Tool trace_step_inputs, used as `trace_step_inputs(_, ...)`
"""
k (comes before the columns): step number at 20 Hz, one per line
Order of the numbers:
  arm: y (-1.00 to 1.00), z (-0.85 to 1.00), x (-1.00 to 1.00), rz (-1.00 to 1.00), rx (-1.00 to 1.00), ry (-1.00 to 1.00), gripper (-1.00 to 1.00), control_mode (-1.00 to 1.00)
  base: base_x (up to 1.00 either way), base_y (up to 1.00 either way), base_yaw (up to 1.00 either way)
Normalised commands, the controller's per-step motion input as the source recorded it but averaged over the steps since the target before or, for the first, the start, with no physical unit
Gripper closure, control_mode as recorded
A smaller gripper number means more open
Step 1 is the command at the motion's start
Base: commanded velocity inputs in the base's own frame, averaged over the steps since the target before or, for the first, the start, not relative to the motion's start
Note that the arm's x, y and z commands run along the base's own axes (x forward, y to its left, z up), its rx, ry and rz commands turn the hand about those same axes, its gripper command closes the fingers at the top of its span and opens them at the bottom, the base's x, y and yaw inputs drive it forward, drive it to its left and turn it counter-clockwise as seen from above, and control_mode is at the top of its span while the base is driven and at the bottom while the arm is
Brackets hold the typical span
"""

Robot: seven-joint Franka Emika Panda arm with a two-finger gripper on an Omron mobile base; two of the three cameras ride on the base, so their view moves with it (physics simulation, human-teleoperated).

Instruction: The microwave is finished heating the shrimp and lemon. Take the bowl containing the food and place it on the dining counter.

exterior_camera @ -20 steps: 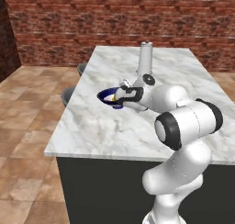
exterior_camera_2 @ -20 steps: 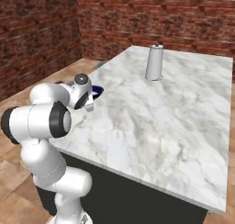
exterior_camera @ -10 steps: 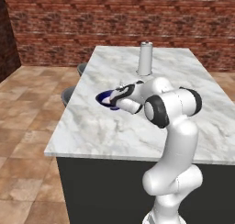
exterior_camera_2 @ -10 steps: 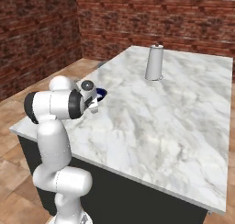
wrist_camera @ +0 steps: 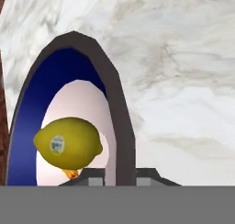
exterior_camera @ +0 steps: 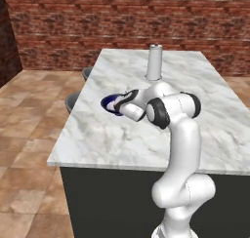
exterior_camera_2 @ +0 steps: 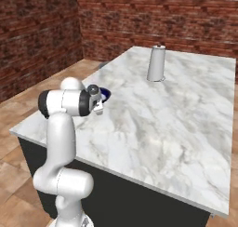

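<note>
Bowl [exterior_camera: 111, 103], dark blue with a white inside, sat near the dining counter's [exterior_camera: 205, 129] left edge, holding the lemon [wrist_camera: 68, 142] over a sliver of shrimp [wrist_camera: 70, 174]. It looked rigid, light and smooth, likely slippery, best gripped at the rim. The gripper [wrist_camera: 118, 178] pinched that rim wall. Since half a second earlier, the arm had folded lower over the counter.

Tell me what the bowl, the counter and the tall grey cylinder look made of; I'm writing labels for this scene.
The bowl looks like glazed ceramic: smooth dark blue wall, white inside, thick rim. The counter looks like polished marble, white with grey veins, on a dark base. The cylinder looks like brushed metal, plain matte grey, though plastic is possible. The gripper is shut on the bowl's rim.
</note>
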Motion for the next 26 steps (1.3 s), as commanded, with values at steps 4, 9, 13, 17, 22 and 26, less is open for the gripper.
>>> trace_step_inputs(4, 0.01, -0.11, 0.44, -0.03, -0.03, -0.03, 1.0, -1.0, 0.0, 0.0, 0.0)
trace_step_inputs(9, 0.0, 0.09, 0.1, 0.0, 0.0, 0.06, -1.0, -1.0, 0.0, 0.0, 0.0)
trace_step_inputs(13, -0.06, 0.45, -0.35, 0.0, 0.0, 0.05, -1.0, -1.0, 0.0, 0.0, 0.0)
trace_step_inputs(17, -0.15, 0.71, -0.63, 0.0, 0.0, 0.0, -1.0, -1.0, 0.0, 0.0, 0.0)
trace_step_inputs(22, -0.2, 0.96, -0.84, 0.0, 0.0, 0.0, -1.0, -1.0, 0.0, 0.0, 0.0)
trace_step_inputs(26, -0.28, 1.0, -1.0, 0.0, 0.0, 0.0, -1.0, -1.0, 0.0, 0.0, 0.0)
